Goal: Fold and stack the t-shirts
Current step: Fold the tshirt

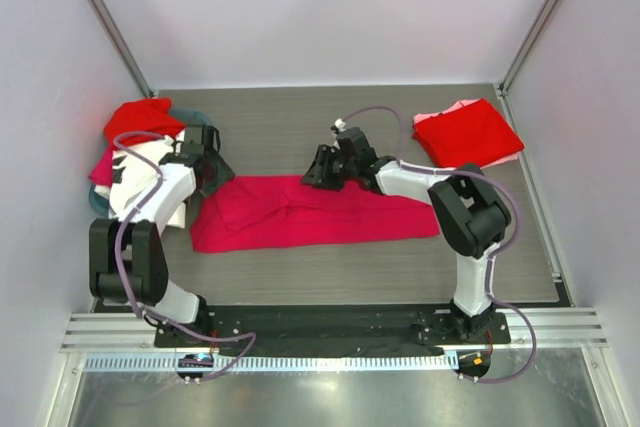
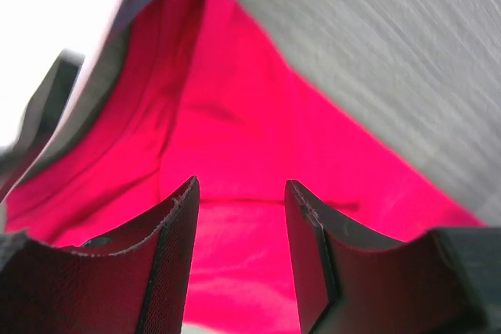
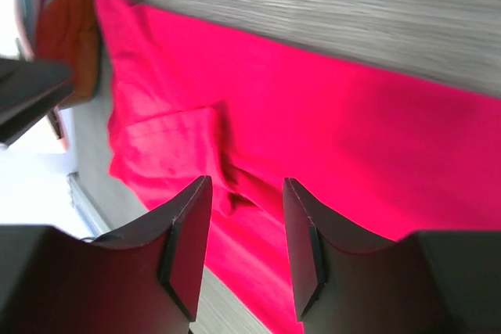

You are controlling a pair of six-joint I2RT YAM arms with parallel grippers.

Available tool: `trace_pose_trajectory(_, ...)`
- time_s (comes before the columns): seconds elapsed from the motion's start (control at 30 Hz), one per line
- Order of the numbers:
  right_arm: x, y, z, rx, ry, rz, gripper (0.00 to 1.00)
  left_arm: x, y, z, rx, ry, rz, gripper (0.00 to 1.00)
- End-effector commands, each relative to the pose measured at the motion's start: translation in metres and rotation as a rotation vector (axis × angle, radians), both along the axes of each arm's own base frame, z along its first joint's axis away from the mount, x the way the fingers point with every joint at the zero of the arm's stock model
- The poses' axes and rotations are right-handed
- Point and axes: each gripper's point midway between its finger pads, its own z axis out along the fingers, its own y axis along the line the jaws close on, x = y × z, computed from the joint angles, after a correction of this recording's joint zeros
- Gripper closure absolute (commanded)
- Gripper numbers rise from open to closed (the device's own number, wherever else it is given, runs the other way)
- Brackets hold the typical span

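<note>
A crimson-pink t-shirt [image 1: 315, 212] lies folded into a long band across the middle of the table. My left gripper [image 1: 210, 169] hovers over its left end. In the left wrist view it [image 2: 241, 189] stands open, with only cloth [image 2: 235, 131] below the gap. My right gripper [image 1: 318, 172] is at the band's far edge near the middle. Seen from the right wrist it [image 3: 246, 185] is open too, above a crease in the shirt [image 3: 329, 123], holding nothing. A folded red t-shirt [image 1: 467, 130] rests on a pale pink one [image 1: 440, 112] at the back right.
At the far left the table holds a heap of shirts, with a red one [image 1: 140, 119] on top and a white one [image 1: 128, 182] hanging down. Grey walls close in both sides and the back. The arm bases stand on the rail along the near edge.
</note>
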Motion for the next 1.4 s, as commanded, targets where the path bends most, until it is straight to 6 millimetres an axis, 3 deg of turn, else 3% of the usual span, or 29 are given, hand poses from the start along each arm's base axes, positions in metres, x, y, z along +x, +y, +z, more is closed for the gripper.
trace_pose_trajectory(0.0, 0.015, 0.039, 0.037, 0.162, -0.063, 0.064, 0.53, 0.035, -0.001, 0.014, -0.019, -0.055, 0.021, 0.51)
trace_pose_trajectory(0.07, 0.016, 0.051, 0.038, 0.192, -0.054, 0.103, 0.52, 0.044, -0.005, 0.001, -0.029, -0.024, 0.016, 0.52)
trace_pose_trajectory(0.1, 0.013, 0.059, 0.025, 0.182, -0.038, 0.131, 0.51, 0.050, -0.007, 0.003, -0.034, -0.023, 0.011, 0.52)
trace_pose_trajectory(0.13, 0.015, 0.068, 0.032, 0.196, -0.056, 0.163, 0.51, 0.054, -0.007, 0.000, -0.031, -0.009, 0.009, 0.52)
trace_pose_trajectory(0.17, 0.014, 0.071, 0.028, 0.184, -0.049, 0.175, 0.50, 0.056, -0.007, -0.011, -0.023, 0.025, 0.005, 0.53)
trace_pose_trajectory(0.2, 0.012, 0.076, 0.024, 0.169, -0.057, 0.197, 0.50, 0.060, -0.003, -0.010, -0.003, 0.033, 0.013, 0.53)
trace_pose_trajectory(0.3, 0.016, 0.089, 0.015, 0.161, -0.036, 0.228, 0.50, 0.057, 0.003, -0.024, 0.030, 0.091, 0.031, 0.53)
trace_pose_trajectory(0.33, 0.017, 0.091, 0.003, 0.157, -0.013, 0.231, 0.50, 0.057, 0.003, -0.027, 0.030, 0.097, 0.029, 0.53)
trace_pose_trajectory(0.47, 0.012, 0.099, -0.008, 0.162, 0.018, 0.262, 0.50, 0.050, 0.001, -0.048, 0.028, 0.152, 0.026, 0.53)
trace_pose_trajectory(0.67, 0.003, 0.098, -0.026, 0.125, 0.042, 0.289, 0.53, 0.038, 0.027, -0.067, 0.169, 0.260, 0.070, 0.53)
trace_pose_trajectory(0.77, -0.002, 0.099, -0.025, 0.135, 0.045, 0.308, 0.60, 0.036, 0.030, -0.072, 0.188, 0.286, 0.072, 0.53)
trace_pose_trajectory(0.93, -0.006, 0.099, -0.009, 0.162, 0.027, 0.340, 0.82, 0.034, 0.034, -0.075, 0.210, 0.296, 0.077, 0.53)
trace_pose_trajectory(0.97, -0.008, 0.100, -0.006, 0.170, 0.027, 0.346, 0.90, 0.034, 0.035, -0.075, 0.210, 0.295, 0.080, 0.53)
trace_pose_trajectory(1.07, -0.017, 0.100, 0.004, 0.210, 0.028, 0.378, 0.99, 0.036, 0.034, -0.075, 0.211, 0.292, 0.075, 0.53)
trace_pose_trajectory(1.2, -0.035, 0.090, 0.008, 0.228, 0.039, 0.400, 0.98, 0.035, 0.036, -0.076, 0.219, 0.293, 0.078, 0.53)
trace_pose_trajectory(1.23, -0.038, 0.087, 0.015, 0.234, 0.026, 0.408, 0.94, 0.035, 0.037, -0.076, 0.223, 0.292, 0.078, 0.53)
trace_pose_trajectory(1.37, -0.058, 0.075, 0.011, 0.233, 0.056, 0.432, 0.93, 0.036, 0.039, -0.077, 0.234, 0.286, 0.082, 0.53)
